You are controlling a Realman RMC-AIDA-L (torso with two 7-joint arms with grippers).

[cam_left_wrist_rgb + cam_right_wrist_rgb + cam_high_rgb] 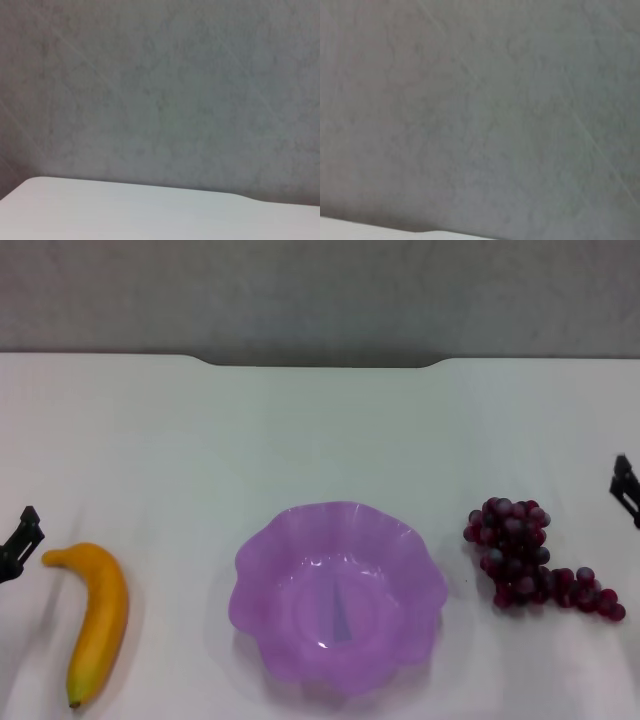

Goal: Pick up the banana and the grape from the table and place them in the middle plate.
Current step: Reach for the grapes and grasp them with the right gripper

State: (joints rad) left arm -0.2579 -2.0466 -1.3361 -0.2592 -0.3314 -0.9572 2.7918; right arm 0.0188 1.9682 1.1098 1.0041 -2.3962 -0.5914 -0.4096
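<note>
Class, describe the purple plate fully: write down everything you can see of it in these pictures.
The middle plate is a translucent purple, plastic-looking bowl with a wavy, petal-shaped rim and a round, flat base. It sits upright and empty on the white table, near the front, between the banana on the robot's left and the grape on its right. Neither fruit touches it, and no gripper is near it.

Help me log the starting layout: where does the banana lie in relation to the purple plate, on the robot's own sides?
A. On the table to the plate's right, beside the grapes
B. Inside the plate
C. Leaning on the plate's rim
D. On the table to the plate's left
D: the banana lies flat on the table, left of and apart from the purple plate; the grapes lie on its right.
</note>
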